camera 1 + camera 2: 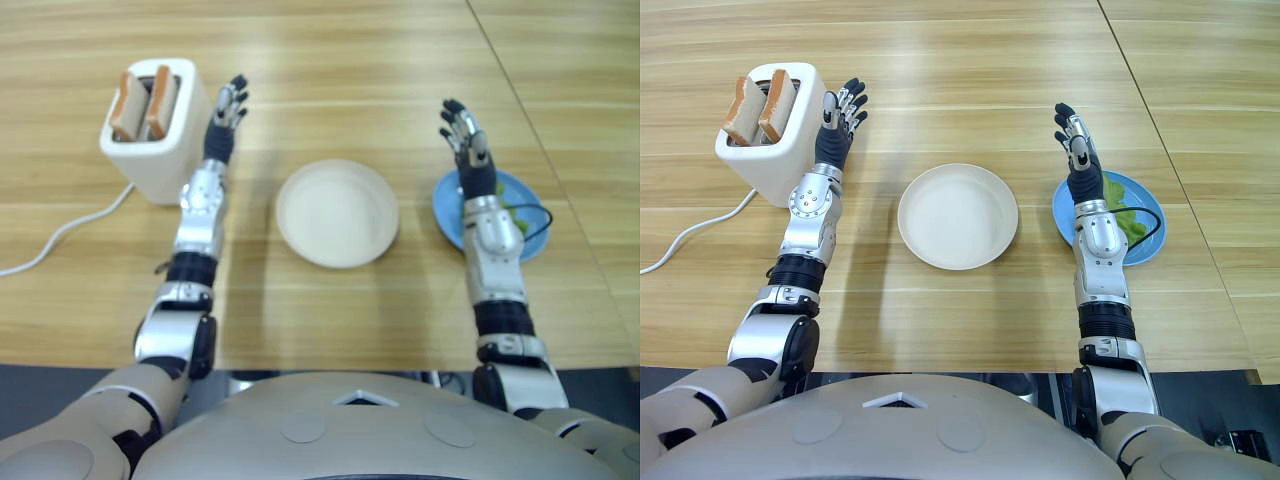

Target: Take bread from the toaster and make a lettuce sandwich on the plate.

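Note:
A white toaster (160, 150) stands at the left of the wooden table with two slices of bread (146, 101) sticking up from its slots. My left hand (226, 112) is held just right of the toaster, fingers extended and holding nothing. A cream plate (337, 212) with nothing on it sits in the middle. At the right, a blue plate (1145, 240) carries green lettuce (1128, 218). My right hand (464, 134) hovers over the blue plate's left side, fingers straight and open; its forearm hides part of the lettuce.
The toaster's white cord (60, 240) trails off to the left across the table. A thin black cable (538, 216) loops beside my right wrist over the blue plate. A seam (520, 100) in the tabletop runs diagonally at the right.

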### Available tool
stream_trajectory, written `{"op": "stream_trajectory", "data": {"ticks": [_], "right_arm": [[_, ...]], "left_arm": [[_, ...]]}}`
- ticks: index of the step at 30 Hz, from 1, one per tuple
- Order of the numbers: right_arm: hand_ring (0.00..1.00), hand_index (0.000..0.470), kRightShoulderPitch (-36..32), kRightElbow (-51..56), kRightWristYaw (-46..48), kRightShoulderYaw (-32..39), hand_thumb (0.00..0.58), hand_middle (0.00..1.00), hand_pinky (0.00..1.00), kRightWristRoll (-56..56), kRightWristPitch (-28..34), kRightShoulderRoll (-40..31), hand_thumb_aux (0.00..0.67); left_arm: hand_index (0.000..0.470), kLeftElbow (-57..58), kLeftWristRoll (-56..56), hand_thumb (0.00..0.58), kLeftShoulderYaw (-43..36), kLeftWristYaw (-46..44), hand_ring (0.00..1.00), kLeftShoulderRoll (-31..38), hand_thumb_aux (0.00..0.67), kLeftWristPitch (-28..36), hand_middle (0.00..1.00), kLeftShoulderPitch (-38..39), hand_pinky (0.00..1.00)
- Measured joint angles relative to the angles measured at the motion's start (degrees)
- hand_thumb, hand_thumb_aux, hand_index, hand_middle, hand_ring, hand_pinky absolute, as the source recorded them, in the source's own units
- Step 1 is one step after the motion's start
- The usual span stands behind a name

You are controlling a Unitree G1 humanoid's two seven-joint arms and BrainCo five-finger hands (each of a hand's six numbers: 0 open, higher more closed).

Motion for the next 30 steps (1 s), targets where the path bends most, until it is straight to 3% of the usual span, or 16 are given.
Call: {"op": "stream_trajectory", "data": {"ticks": [12,16,18,21,24,30], "right_arm": [[0.0,0.0,-0.04,0.01,0.03,0.02,0.0,0.0,0.0,0.01,-0.03,-0.02,0.0],[0.0,0.0,0.0,-0.03,0.0,0.11,0.0,0.0,0.0,-0.01,-0.06,-0.02,0.0],[0.0,0.0,0.11,-0.04,-0.06,0.1,0.0,0.0,0.0,-0.06,-0.07,-0.03,0.0],[0.0,0.0,0.25,-0.06,-0.2,0.1,0.0,0.0,0.0,-0.13,-0.07,-0.02,0.0],[0.0,0.0,0.35,-0.07,-0.5,0.05,0.0,0.0,0.0,-0.15,-0.07,-0.02,0.0],[0.0,0.0,0.37,-0.18,-0.56,0.14,0.0,0.0,0.0,-0.17,-0.05,0.01,0.0]], "left_arm": [[0.0,-3.34,1.18,0.0,-0.26,0.27,0.0,0.09,0.0,0.23,0.0,1.57,0.0],[0.0,-23.97,4.83,0.0,-0.61,1.37,0.0,2.91,0.0,3.54,0.0,6.94,0.0],[0.0,-38.27,9.33,0.0,2.53,3.13,0.0,8.21,0.0,7.66,0.0,7.42,0.0],[0.0,-45.78,16.7,0.0,8.05,6.22,0.0,15.28,0.0,12.71,0.0,7.29,0.0],[0.0,-44.5,28.41,0.0,10.46,10.36,0.0,22.45,0.0,19.04,0.0,8.04,0.0],[0.0,-26.47,44.54,0.0,4.01,12.76,0.0,29.52,0.0,32.09,0.0,7.84,0.0]]}}
